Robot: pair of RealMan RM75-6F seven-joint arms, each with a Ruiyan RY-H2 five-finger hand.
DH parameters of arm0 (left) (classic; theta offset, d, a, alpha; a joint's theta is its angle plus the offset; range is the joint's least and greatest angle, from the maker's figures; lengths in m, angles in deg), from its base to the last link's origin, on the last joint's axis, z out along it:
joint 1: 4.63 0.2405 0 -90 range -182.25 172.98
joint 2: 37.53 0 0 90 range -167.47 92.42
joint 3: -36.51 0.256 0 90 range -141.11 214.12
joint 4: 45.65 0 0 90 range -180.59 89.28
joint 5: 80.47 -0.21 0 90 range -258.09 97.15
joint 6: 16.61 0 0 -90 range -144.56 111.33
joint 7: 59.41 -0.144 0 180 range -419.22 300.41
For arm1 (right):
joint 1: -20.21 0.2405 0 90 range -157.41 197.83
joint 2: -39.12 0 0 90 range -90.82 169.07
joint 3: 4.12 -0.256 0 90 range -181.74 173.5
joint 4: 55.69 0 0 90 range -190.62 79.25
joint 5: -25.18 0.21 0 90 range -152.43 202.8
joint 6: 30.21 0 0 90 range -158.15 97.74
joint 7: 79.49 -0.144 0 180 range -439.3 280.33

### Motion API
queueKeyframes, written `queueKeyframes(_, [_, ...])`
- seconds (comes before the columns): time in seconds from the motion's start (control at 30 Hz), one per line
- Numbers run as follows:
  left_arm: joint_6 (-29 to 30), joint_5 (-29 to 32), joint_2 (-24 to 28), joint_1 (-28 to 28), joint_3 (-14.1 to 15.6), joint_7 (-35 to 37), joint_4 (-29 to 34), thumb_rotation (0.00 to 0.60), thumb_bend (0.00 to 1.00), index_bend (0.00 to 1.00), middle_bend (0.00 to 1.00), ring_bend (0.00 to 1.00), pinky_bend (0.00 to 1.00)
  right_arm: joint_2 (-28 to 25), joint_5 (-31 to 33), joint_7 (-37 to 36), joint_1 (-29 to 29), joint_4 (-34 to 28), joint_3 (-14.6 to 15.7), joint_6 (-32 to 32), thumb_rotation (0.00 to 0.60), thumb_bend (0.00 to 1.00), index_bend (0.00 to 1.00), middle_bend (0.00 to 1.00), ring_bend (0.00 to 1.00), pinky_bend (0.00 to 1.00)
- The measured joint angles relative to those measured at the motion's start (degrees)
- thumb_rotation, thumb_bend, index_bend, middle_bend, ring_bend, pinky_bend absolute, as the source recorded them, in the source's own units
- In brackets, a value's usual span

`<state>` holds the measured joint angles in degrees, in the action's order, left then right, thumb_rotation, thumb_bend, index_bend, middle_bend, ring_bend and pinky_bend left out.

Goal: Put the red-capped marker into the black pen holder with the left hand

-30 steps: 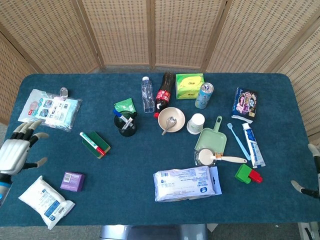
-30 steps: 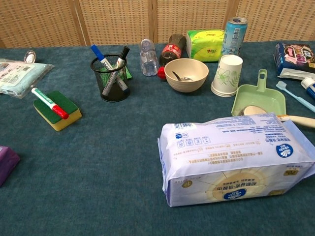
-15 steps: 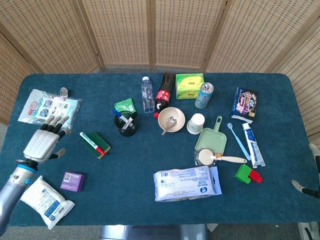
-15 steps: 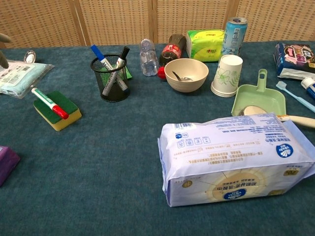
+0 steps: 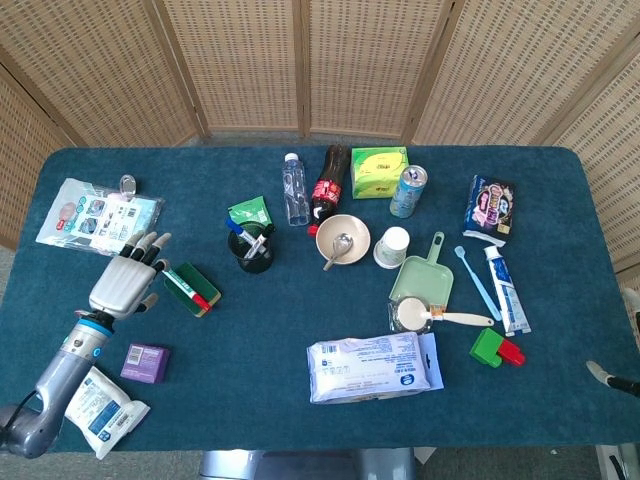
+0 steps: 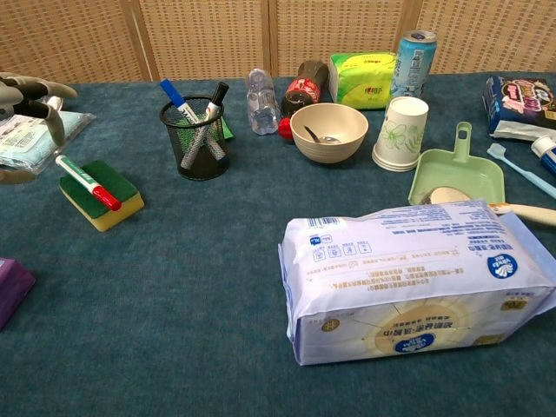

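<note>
The red-capped marker (image 5: 185, 285) (image 6: 88, 182), white and green, lies on a green and yellow sponge (image 5: 193, 291) (image 6: 104, 196). To its right stands the black mesh pen holder (image 5: 252, 252) (image 6: 197, 139) with several pens in it. My left hand (image 5: 127, 281) (image 6: 24, 97) hovers just left of the marker, fingers spread, holding nothing. Of my right hand (image 5: 617, 375) only a fingertip shows at the far right edge of the head view.
A purple box (image 5: 144, 362) and a white wipes pack (image 5: 92, 402) lie near my left forearm. A plastic packet (image 5: 98, 218) lies behind the hand. Bottles (image 5: 294, 189), a bowl (image 5: 343, 237), cup (image 5: 392, 247) and a large tissue pack (image 5: 373, 365) fill the middle.
My left hand has moved right and forward from the table's left edge to just beside the sponge and marker, and now enters the chest view. Nothing else moved.
</note>
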<state>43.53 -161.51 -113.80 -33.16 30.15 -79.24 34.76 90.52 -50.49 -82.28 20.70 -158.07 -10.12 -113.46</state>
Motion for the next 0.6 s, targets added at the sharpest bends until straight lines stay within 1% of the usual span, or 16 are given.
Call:
queueKeyframes(0.23, [-1.14,1.68,-1.23,-1.52,-0.23,-4.23,0.35,0.600,0.32,0.38,0.00,0.00,0.03,-0.18,0.12,-0.87,-0.14,0.28,-0.05,0.08,0.600,0.00,0.00,0.00,0.00,0.00])
queueKeyframes(0.6, [-1.67,3.72,-3.77,-3.08,0.55,-9.10,0.53,0.600,0.32,0.38,0.00,0.00,0.03,-0.39,0.06,-1.79,-0.24,0.42,-0.11,0.15,0.600,0.00,0.00,0.00,0.00,0.00])
